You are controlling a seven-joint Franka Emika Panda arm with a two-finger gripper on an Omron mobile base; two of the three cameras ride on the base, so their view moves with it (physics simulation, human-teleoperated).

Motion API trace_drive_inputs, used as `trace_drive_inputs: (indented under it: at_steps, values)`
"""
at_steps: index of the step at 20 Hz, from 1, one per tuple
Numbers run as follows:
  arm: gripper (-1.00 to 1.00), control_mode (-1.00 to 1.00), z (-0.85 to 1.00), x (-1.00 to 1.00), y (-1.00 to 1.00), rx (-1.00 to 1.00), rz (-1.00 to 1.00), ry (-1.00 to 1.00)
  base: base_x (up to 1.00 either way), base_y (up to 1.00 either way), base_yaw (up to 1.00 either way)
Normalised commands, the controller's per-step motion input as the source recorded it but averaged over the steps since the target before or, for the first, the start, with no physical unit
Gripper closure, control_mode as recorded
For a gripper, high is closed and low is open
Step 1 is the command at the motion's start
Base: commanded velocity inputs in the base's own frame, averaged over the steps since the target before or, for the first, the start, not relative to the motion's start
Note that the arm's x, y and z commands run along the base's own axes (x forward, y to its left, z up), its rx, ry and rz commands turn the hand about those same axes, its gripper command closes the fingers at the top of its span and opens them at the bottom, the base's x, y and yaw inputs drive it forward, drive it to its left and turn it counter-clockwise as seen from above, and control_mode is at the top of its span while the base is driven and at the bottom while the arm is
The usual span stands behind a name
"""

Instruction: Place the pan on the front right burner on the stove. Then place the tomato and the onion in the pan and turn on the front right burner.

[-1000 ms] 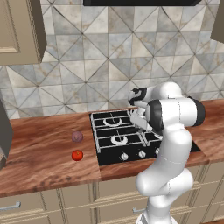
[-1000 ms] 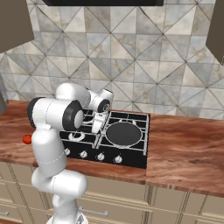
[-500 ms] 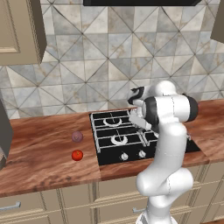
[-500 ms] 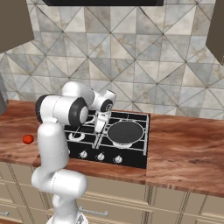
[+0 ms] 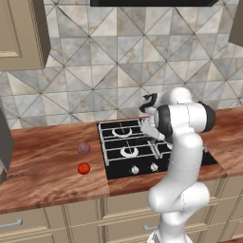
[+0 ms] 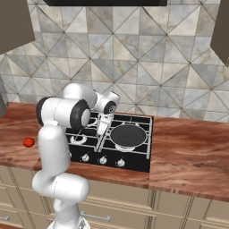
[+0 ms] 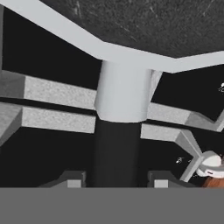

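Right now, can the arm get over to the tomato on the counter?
Probably yes. The tomato lies in the open on the counter left of the stove, apart from the onion. The gripper is over at the pan.

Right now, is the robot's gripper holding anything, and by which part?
The pan is held: the gripper is closed, jaws either side of the straight black handle of the small dark grey frying pan.
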Motion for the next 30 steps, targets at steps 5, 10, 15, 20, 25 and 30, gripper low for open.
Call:
trace_drive_inputs:
  at_steps: [5,10,15,20,25,30]
  values:
    - [-1.00,-1.00,0.08,-0.38,0.05,0.00,-0.11,-0.01,0.00,0.00,0.00]
    - [-1.00,-1.00,0.78,-0.29,0.27,-0.01,-0.06,-0.17,0.00,0.00,0.00]
    - [-1.00,-1.00,0.61,-0.25,0.24,-0.06,-0.01,-0.17,0.00,0.00,0.00]
    - [-1.00,-1.00,0.53,-0.36,0.32,-0.05,0.17,-0.33,0.00,0.00,0.00]
    - [-1.00,-1.00,0.38,-0.15,0.52,-0.01,0.28,-0.19,0.00,0.00,0.00]
    - [-1.00,-1.00,0.22,-0.02,0.58,0.00,0.31,-0.11,0.00,0.00,0.00]
